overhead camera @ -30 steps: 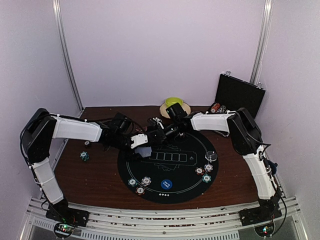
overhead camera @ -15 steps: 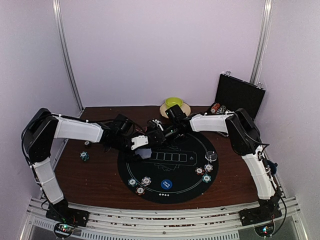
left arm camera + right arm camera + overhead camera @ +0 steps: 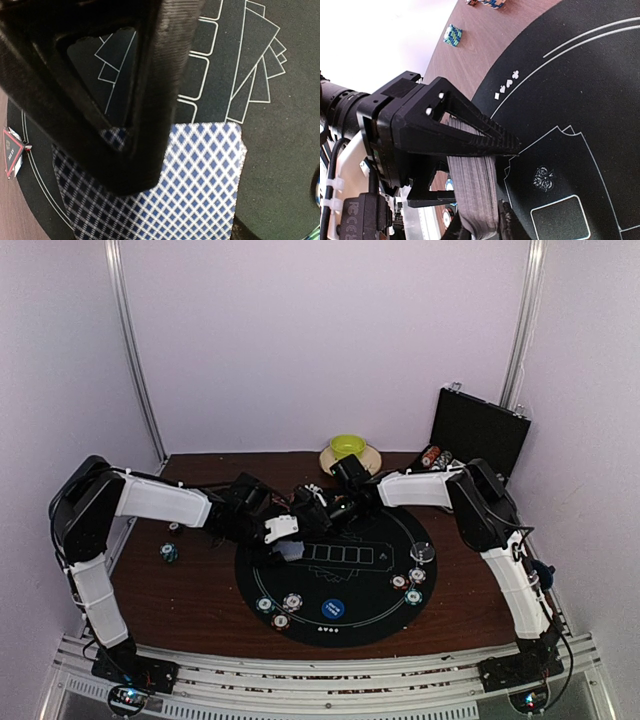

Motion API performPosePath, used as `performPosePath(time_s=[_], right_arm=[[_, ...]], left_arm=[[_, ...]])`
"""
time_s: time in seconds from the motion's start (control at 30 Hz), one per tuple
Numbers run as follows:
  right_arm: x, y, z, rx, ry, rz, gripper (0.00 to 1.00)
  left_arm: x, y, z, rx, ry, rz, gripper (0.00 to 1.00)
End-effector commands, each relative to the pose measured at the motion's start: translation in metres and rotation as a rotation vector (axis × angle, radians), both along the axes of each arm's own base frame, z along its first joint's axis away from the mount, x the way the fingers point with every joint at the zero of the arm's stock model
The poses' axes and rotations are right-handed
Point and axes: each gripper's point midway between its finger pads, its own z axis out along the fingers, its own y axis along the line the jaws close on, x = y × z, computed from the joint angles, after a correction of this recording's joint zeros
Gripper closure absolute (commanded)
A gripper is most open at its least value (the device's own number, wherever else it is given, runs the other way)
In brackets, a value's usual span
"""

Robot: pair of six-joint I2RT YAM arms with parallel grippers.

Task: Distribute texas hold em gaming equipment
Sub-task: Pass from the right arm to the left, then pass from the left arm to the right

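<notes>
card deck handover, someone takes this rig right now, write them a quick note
Left tool: shut on the card deck, held over the far-left part of the mat.
Right tool: straddles the deck's end; grip unclear.
Placed on the mat: near-left chips, near-right chips, blue disc, clear disc; red triangle marker at its rim.
Stray chip lies off the mat; spare chips sit by the black case.
To do: no cards dealt yet.
</notes>
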Motion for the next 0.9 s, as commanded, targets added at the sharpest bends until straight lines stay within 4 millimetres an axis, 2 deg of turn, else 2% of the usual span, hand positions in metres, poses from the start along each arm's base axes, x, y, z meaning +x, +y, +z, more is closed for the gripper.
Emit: performPosePath(time_s=[0.0, 0.5, 0.87], right_arm=[[-0.01, 0.003, -0.007, -0.012, 0.041, 0.017, 0.78], [-0.02, 0.006, -0.02, -0.02, 0.073, 0.029, 0.7], [-0.033, 0.014, -0.017, 0.022, 0.127, 0.051, 0.7]], left_arm=[[0.019, -0.001, 0.004, -0.003, -0.065, 0.053, 0.41], [0.023, 0.002, -0.001, 0.005, -0.08, 0.082, 0.39], [0.022, 0.0, 0.0, -0.003, -0.072, 0.078, 0.39]])
